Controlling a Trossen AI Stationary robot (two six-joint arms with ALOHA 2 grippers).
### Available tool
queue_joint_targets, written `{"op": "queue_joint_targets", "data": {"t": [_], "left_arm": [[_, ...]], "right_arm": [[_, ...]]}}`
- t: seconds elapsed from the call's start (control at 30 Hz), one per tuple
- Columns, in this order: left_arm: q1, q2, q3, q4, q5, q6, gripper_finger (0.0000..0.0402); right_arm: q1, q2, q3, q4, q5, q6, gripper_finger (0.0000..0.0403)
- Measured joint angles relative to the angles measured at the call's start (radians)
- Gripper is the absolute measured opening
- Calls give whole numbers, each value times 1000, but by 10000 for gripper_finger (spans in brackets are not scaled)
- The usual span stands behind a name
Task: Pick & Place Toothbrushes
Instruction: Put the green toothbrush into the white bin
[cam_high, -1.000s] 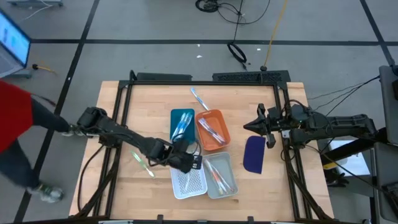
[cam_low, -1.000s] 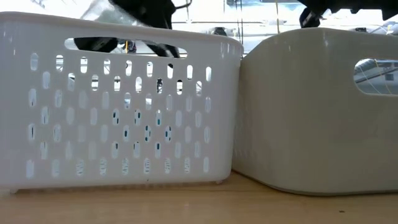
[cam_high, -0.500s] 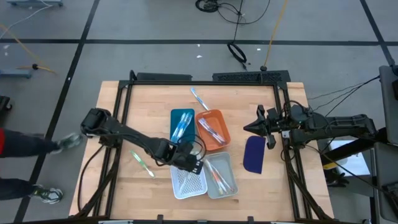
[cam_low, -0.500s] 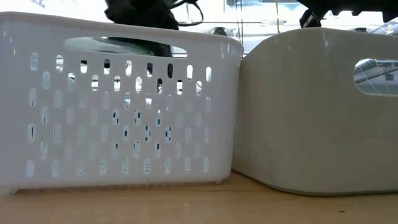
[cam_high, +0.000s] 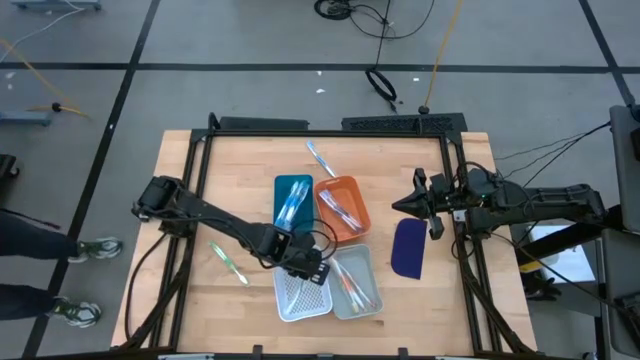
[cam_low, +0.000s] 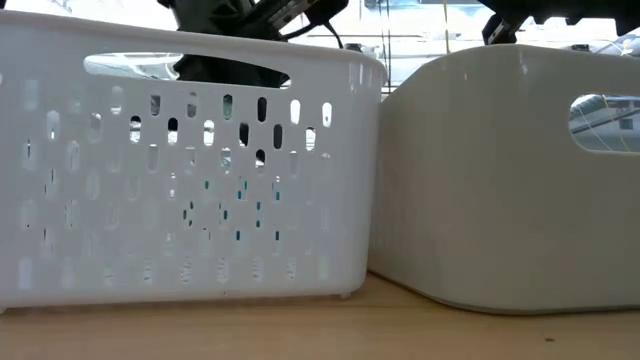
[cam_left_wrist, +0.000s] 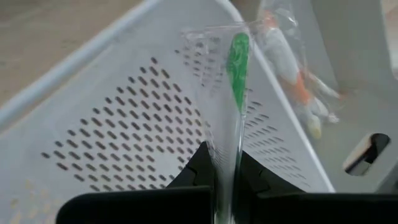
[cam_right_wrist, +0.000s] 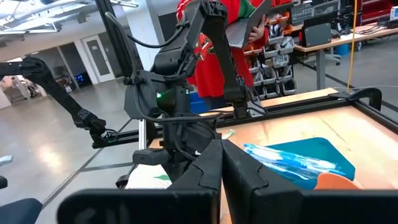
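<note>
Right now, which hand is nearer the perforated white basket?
Left. The left hand hangs over the perforated white basket, shut on a green toothbrush. The right hand waits off at the table's right edge.

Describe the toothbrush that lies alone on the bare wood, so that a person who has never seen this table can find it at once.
Start at the wooden table and find the white perforated basket near its front edge, where the left gripper hovers. On the bare wood to that basket's left lies a toothbrush with a green accent, set diagonally. It lies in no tray or basket and well apart from the other toothbrushes.
</note>
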Motion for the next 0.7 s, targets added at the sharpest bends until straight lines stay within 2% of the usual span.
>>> {"op": "queue_joint_targets", "data": {"t": [0.17,0.37,0.7], "left_arm": [[10,0,0,-3,27,0,18],[11,0,0,-10,59,-1,8],[18,0,0,-26,85,21,83]], "right_arm": [[0,0,0,0,0,-1,1],[0,0,0,0,0,-4,1],[0,0,0,0,0,-4,1]]}}
